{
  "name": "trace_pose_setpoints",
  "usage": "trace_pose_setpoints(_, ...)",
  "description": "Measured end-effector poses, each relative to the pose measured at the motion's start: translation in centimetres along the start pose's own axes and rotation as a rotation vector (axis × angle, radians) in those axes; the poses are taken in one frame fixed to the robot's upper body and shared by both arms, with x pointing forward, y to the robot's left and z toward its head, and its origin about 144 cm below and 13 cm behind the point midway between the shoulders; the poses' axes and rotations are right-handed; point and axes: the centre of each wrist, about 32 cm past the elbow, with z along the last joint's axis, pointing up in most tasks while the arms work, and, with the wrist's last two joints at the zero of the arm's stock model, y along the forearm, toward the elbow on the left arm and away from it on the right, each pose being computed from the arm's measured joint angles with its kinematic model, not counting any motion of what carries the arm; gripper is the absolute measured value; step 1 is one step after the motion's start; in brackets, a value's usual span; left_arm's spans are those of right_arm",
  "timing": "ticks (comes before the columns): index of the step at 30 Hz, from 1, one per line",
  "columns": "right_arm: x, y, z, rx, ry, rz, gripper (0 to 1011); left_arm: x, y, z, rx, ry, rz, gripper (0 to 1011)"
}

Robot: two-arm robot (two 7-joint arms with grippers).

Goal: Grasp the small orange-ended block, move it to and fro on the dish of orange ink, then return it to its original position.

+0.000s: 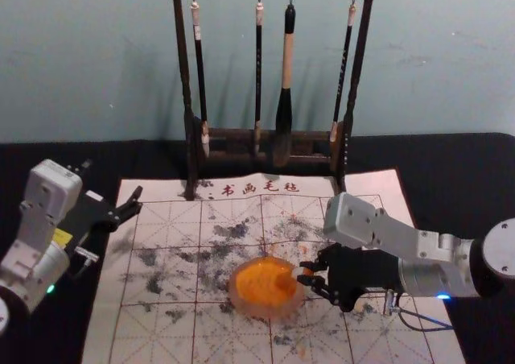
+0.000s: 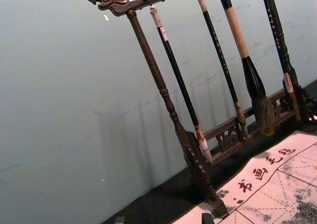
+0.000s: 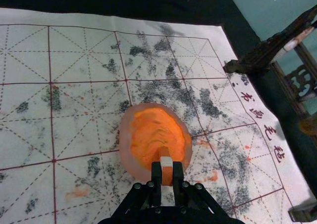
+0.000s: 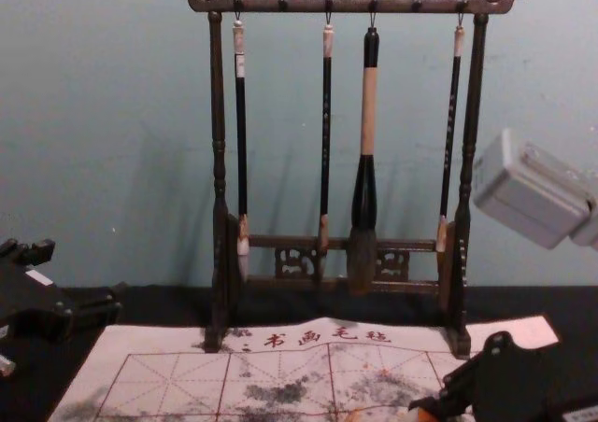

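The right gripper point(image 1: 311, 275) is at the right rim of the dish of orange ink point(image 1: 256, 290). In the right wrist view, my right gripper point(image 3: 167, 177) is shut on the small block point(image 3: 166, 165), which has a pale band and an orange end overlapping the near part of the orange ink point(image 3: 148, 135). Whether that end touches the ink cannot be told. The block's orange part also shows at the right gripper point(image 4: 439, 405) in the chest view. My left gripper point(image 1: 135, 204) is parked at the mat's left edge, its fingers apart.
A dark wooden rack point(image 1: 191, 138) with several hanging brushes stands at the mat's far edge, before the wall. The ink-stained calligraphy mat point(image 1: 161, 259) lies flat under the dish on a black-covered table point(image 1: 459, 167).
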Motion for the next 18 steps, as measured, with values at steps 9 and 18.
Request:
trace_pose_setpoints(9,-0.3,0.35,0.35,0.006,-0.002,0.015,111,0.0,0.0,0.0,0.0,0.0,0.0,1001)
trace_pose_setpoints(18,-0.24,0.8,0.6,0.013,0.003,0.011,111,0.0,0.0,0.0,0.0,0.0,0.0,1001)
